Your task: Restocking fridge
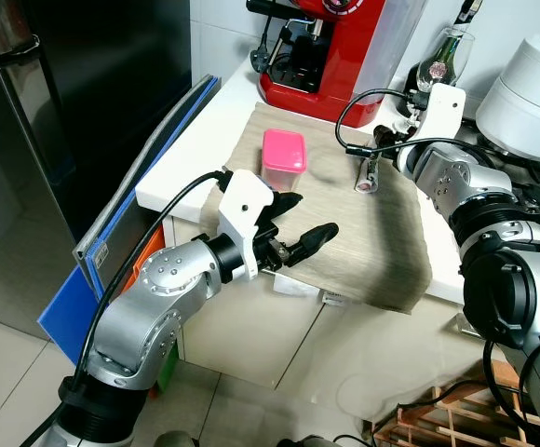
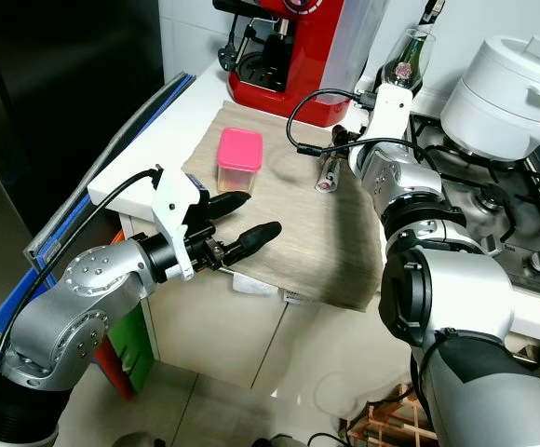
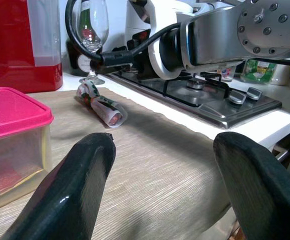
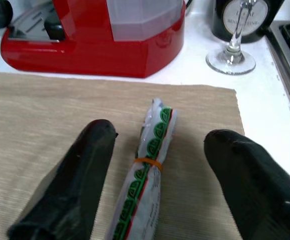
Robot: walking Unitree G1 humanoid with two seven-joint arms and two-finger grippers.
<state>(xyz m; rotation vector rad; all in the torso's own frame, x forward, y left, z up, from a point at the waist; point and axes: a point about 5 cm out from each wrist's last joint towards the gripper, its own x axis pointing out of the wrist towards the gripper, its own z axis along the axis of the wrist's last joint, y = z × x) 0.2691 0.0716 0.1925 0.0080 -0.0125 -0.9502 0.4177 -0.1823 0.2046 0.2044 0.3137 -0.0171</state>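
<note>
Above the bench's beige mat (image 1: 382, 251), the left pincer (image 1: 300, 223) gapes near its front edge, short of the pink-lidded container (image 1: 283, 160).

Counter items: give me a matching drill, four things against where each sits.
Things:
1. container with pink lid
2. rolled packet
3. wine glass
4. red coffee machine

Places:
A. on the mat, below and ahead of the open right gripper
B. on the white counter beside the hob
C. at the back, against the wall tiles
D. on the mat, just ahead of the open left gripper

Pairs: 1-D, 2-A, 3-B, 4-C
</note>
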